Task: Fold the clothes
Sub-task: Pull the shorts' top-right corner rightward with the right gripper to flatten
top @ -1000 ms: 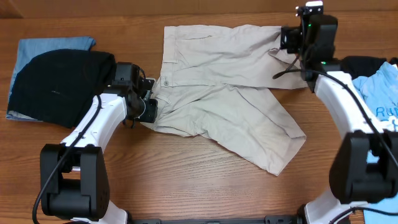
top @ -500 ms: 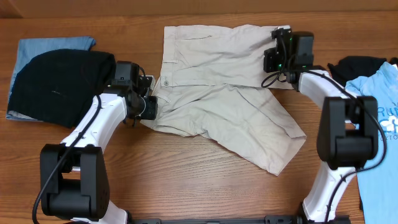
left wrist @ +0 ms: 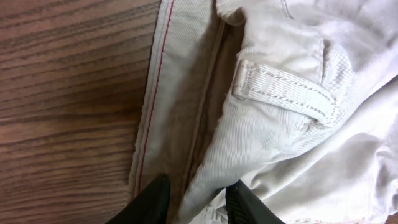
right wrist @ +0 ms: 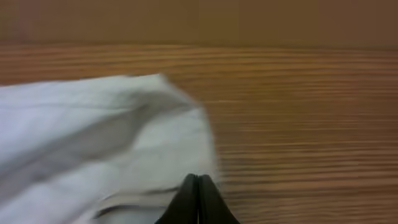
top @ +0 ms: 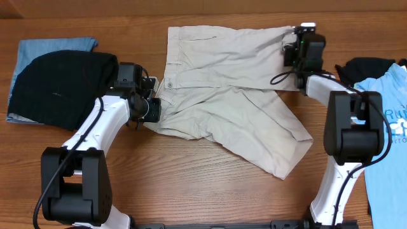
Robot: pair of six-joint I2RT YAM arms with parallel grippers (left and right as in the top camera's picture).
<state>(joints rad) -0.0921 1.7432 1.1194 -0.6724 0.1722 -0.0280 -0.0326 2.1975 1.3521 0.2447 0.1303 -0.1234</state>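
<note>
The pale beige shorts [top: 222,70] lie spread on the table, waistband to the left and both wide legs running right. My left gripper [top: 151,108] sits at the waistband's near end. In the left wrist view a raised fold of the shorts [left wrist: 292,143] beside a belt loop fills the space inside my left gripper [left wrist: 199,182], whose black fingers press on it. My right gripper [top: 296,42] is at the far leg's hem corner. Its fingertips [right wrist: 198,177] are shut tight together over the edge of the blurred shorts [right wrist: 93,137], with no cloth showing between them.
A black knit garment [top: 60,89] lies on a folded light blue cloth [top: 51,48] at the left. A light blue T-shirt [top: 388,108] and a dark item [top: 365,67] lie at the right edge. Bare wood table [top: 191,184] runs along the front.
My right gripper came down from above the far leg's hem onto its corner and went from open to shut. The left gripper stayed at the waistband and closed slightly.
</note>
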